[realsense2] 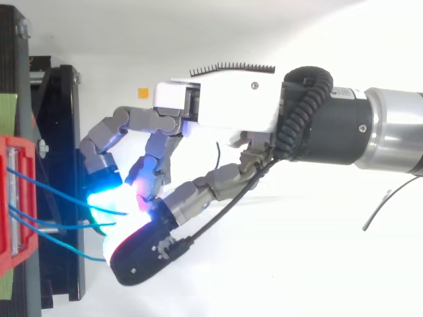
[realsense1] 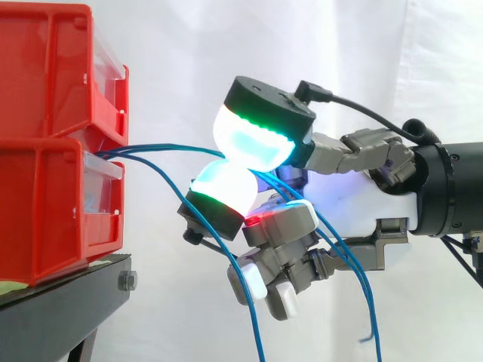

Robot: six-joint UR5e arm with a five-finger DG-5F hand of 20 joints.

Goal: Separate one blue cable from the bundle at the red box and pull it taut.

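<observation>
Noted hand (realsense1: 377,204) pinching two blue cables (realsense1: 173,146) between two glowing pads (realsense1: 253,139), just right of red bins (realsense1: 53,143); saw remaining cable (realsense1: 252,332) drooping below.

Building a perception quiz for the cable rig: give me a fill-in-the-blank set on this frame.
1. The hand pinches two ___ cables.
2. Those cables lead out from the ___ bins.
3. The bins sit on a ___ stand.
4. In the side view the arm enters from the ___ edge.
Missing words: blue, red, black, right.
</observation>
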